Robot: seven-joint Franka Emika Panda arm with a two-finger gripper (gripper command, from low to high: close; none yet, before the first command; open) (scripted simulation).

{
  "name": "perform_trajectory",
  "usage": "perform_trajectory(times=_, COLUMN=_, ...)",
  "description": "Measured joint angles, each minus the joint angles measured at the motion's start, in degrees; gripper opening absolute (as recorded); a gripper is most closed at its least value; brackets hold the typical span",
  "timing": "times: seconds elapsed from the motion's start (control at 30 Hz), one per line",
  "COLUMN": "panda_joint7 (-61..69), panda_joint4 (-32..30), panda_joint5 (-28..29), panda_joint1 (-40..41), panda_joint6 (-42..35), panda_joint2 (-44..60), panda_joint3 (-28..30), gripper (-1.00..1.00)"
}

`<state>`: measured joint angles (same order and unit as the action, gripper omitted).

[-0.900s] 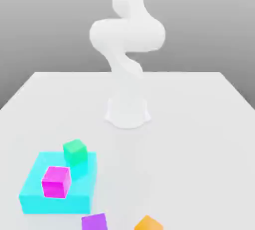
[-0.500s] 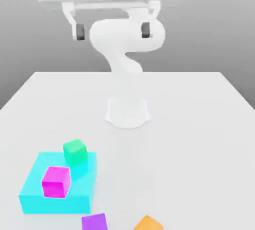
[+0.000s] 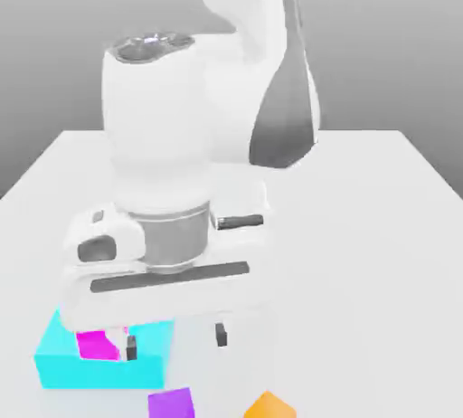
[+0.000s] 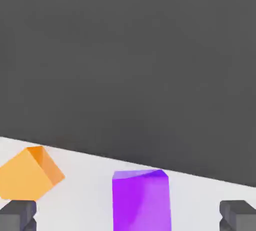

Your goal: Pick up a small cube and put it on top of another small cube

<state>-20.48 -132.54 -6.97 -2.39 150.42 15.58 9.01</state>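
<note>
The small cube (image 3: pixel 172 403) is violet-purple and glossy and sits on the white table near the front edge; in the hand view the small cube (image 4: pixel 141 200) lies ahead, centred between the two fingers. My gripper (image 3: pixel 176 342) hangs just above and behind it, open, with nothing between its dark fingertips (image 3: pixel 220 336). In the hand view the gripper (image 4: pixel 127 217) shows a fingertip (image 4: pixel 17 215) at each side. The other small cube is hidden behind my hand.
A large flat cyan block (image 3: pixel 99 369) lies at the exterior view's front left with a magenta cube (image 3: pixel 96 346) on it, close to one finger. An orange cube (image 3: pixel 269 406) (image 4: pixel 30 172) sits beside the purple one. The table (image 3: pixel 380 226) stretches right.
The arm has swung down from high above the table to just over the front cubes. Its hand now covers the green cube and part of the cyan block. No cube has moved.
</note>
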Motion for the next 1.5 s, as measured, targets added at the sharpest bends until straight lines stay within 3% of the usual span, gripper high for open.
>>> perform_trajectory(times=0.17, panda_joint7=2.28, panda_joint4=1.29, panda_joint5=-1.31, panda_joint1=1.65, panda_joint6=6.41, panda_joint2=10.30, panda_joint3=-1.51, gripper=0.00)
perform_trajectory(times=0.2, panda_joint7=2.67, panda_joint4=1.67, panda_joint5=-1.82, panda_joint1=2.07, panda_joint6=7.89, panda_joint2=12.21, panda_joint3=-2.03, gripper=-1.00)
perform_trajectory(times=0.43, panda_joint7=2.71, panda_joint4=1.74, panda_joint5=-1.85, panda_joint1=2.19, panda_joint6=8.12, panda_joint2=12.60, panda_joint3=-2.16, gripper=-1.00)
perform_trajectory(times=0.6, panda_joint7=0.23, panda_joint4=-0.57, panda_joint5=0.20, panda_joint1=0.88, panda_joint6=1.49, panda_joint2=3.68, panda_joint3=-0.01, gripper=-1.00)
perform_trajectory(times=0.77, panda_joint7=-9.00, panda_joint4=-7.21, panda_joint5=-0.24, panda_joint1=1.37, panda_joint6=-2.13, panda_joint2=-6.30, panda_joint3=3.11, gripper=-1.00)
perform_trajectory(times=0.93, panda_joint7=-21.48, panda_joint4=-14.29, panda_joint5=2.88, panda_joint1=4.61, panda_joint6=-5.18, panda_joint2=-16.72, panda_joint3=4.96, gripper=-1.00)
perform_trajectory(times=1.27, panda_joint7=-48.49, panda_joint4=-28.31, panda_joint5=12.17, panda_joint1=15.71, panda_joint6=-11.09, panda_joint2=-37.31, panda_joint3=1.85, gripper=-1.00)
perform_trajectory(times=1.43, panda_joint7=-50.19, panda_joint4=-31.25, panda_joint5=12.21, panda_joint1=16.52, panda_joint6=-1.35, panda_joint2=-30.49, panda_joint3=2.01, gripper=-1.00)
perform_trajectory(times=1.47, panda_joint7=-50.09, panda_joint4=-31.64, panda_joint5=12.02, panda_joint1=16.40, panda_joint6=0.84, panda_joint2=-28.67, panda_joint3=2.15, gripper=1.00)
perform_trajectory(times=1.5, panda_joint7=-50.09, panda_joint4=-31.64, panda_joint5=12.02, panda_joint1=16.40, panda_joint6=0.84, panda_joint2=-28.67, panda_joint3=2.15, gripper=1.00)
